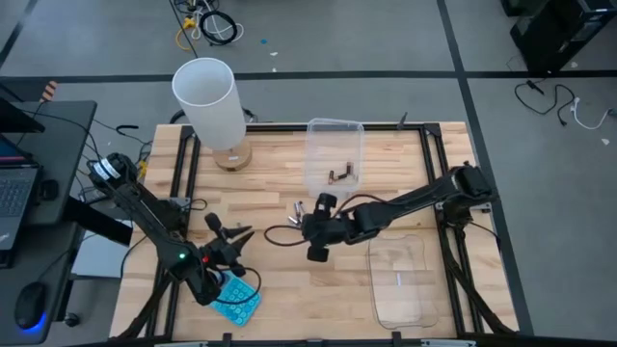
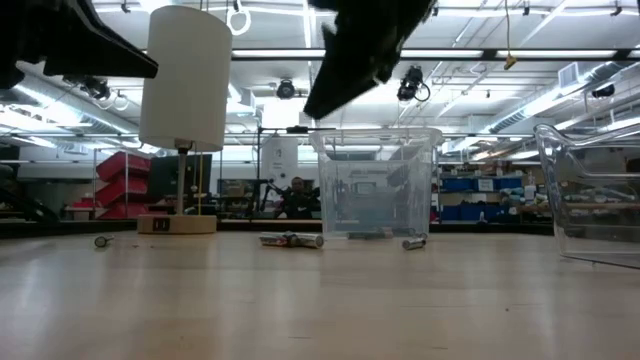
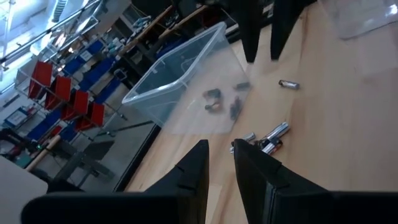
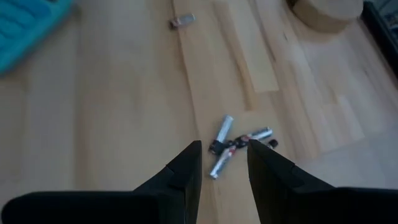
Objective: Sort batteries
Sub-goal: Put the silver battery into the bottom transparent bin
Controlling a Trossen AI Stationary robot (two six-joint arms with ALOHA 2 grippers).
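Note:
Several small silvery batteries [image 4: 236, 146] lie in a loose cluster on the wooden table [image 1: 280, 178], also visible in the high view [image 1: 297, 209]. My right gripper [image 4: 224, 163] hovers just above them, slanting down, open, with nothing between its fingers. One battery [image 4: 182, 21] lies apart, toward the calculator. A clear tub [image 1: 335, 145] at the far middle holds a few darker batteries [image 3: 221, 102] on its floor. My left gripper [image 1: 231, 229] stands open and empty over the table's near left, pointing toward the tub.
A white lamp [image 1: 207, 101] on a round wooden base stands at the far left. A blue calculator [image 1: 236, 299] lies at the near left beneath the left arm. A second clear tub [image 1: 400, 280] sits at the near right. Another battery [image 2: 413, 243] lies in front of the far tub.

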